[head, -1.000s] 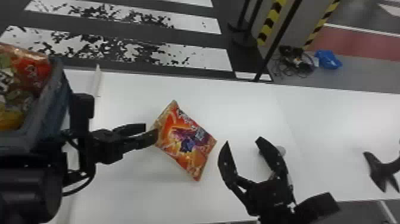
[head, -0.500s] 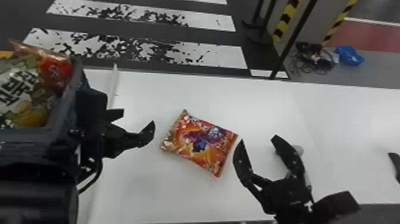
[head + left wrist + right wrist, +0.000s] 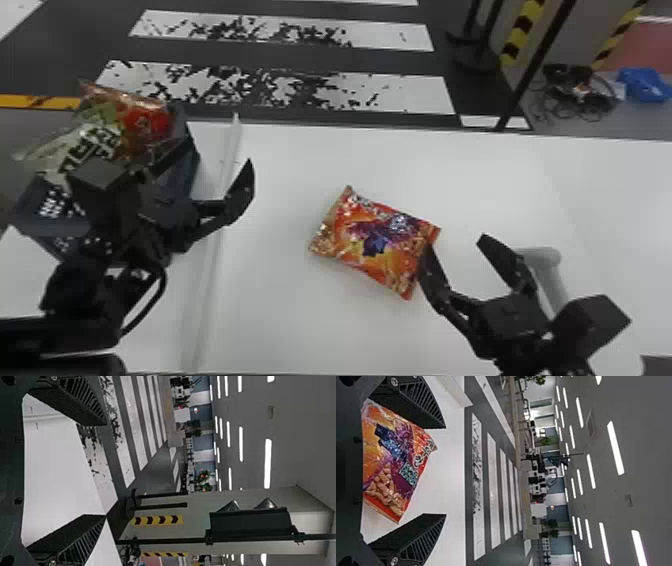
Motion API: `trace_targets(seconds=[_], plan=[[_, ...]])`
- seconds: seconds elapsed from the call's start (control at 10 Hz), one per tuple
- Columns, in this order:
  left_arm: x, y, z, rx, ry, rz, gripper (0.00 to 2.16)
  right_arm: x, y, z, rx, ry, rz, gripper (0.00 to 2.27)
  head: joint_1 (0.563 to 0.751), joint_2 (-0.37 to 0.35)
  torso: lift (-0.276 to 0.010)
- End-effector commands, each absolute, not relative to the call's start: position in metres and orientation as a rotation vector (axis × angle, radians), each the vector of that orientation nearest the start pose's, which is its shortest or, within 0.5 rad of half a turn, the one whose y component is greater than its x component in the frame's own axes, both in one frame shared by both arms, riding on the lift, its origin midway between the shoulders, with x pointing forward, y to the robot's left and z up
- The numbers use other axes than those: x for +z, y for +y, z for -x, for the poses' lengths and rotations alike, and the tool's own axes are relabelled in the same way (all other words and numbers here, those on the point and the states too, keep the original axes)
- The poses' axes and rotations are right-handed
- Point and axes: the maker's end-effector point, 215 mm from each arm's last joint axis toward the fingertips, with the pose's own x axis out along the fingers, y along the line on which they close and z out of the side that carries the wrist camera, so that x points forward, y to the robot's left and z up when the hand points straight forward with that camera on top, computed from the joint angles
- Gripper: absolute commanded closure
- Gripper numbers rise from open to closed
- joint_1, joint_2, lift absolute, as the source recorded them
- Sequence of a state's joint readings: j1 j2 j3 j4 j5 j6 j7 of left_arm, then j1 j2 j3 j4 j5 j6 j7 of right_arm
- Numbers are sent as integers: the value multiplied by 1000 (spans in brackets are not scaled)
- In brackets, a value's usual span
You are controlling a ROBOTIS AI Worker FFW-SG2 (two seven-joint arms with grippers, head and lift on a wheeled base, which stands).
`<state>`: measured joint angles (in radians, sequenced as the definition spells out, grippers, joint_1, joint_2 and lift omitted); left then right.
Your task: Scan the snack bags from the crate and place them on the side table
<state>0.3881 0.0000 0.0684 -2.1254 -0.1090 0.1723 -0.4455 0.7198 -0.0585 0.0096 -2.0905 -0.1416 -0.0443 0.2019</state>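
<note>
Nearest to the robot, on its right, the right gripper (image 3: pixel 456 245) reaches over the white table (image 3: pixel 280 325) with its fingers spread wide and nothing clamped in them. One of those fingers is right at the corner of an orange-red snack bag (image 3: pixel 375 242), though I can't say for sure whether they touch; the bag lies flat on the white surface, between the two arms, its printed face up with a dark blue and purple figure on it. Just beside that gripper, partly behind it, there's a pale grey tube-shaped object (image 3: pixel 550 260). Over on the left side, the left gripper (image 3: pixel 221 152) is well apart from that bag, by the crate, and its fingers are wide too, holding nothing. A long pale ridge (image 3: pixel 207 280) runs along the table beneath it. The dark blue-grey crate (image 3: pixel 189 170), partly hidden by the left arm, holds more snacks heaped above its rim: a green-and-white bag (image 3: pixel 100 140) and a red one (image 3: pixel 147 122). Past the table the dark floor has white crosswalk stripes (image 3: pixel 395 92), worn and speckled black. Farther right stand yellow-and-black striped posts (image 3: pixel 520 30), close to a tangle of cables (image 3: pixel 595 100) and something blue (image 3: pixel 645 85) on the floor.
</note>
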Motion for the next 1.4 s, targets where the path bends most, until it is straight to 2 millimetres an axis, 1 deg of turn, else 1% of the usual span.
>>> trace_targets(seconds=[0.0, 0.1, 0.2, 0.4, 0.6, 0.7, 0.9, 1.1, 1.3], plan=[[-294, 204, -457, -327, -12, -116, 63, -405, -182, -374, 244, 250, -135, 83, 695, -11, -94], [-292, 216, -447, -313, -20, -94, 66, -422, -183, -381, 264, 331, -183, 83, 695, 14, -94], [-285, 229, -436, -298, -49, -99, 73, -432, -186, -388, 266, 387, -202, 83, 695, 38, -94], [-280, 246, -423, -274, -57, -88, 80, -445, -188, -398, 283, 472, -247, 83, 695, 60, -94], [-284, 247, -414, -285, -49, -76, 80, -459, -198, -415, 275, 549, -300, 83, 695, 76, -94], [-286, 244, -413, -291, -46, -74, 80, -462, -202, -420, 281, 580, -342, 83, 695, 72, -94], [-289, 240, -412, -305, -36, -67, 80, -468, -213, -425, 270, 626, -406, 83, 695, 59, -94], [-293, 236, -412, -316, -25, -60, 83, -483, -217, -430, 264, 681, -481, 83, 695, 35, -94], [-298, 234, -412, -323, -9, -54, 83, -493, -217, -435, 275, 722, -550, 83, 695, 25, -94]])
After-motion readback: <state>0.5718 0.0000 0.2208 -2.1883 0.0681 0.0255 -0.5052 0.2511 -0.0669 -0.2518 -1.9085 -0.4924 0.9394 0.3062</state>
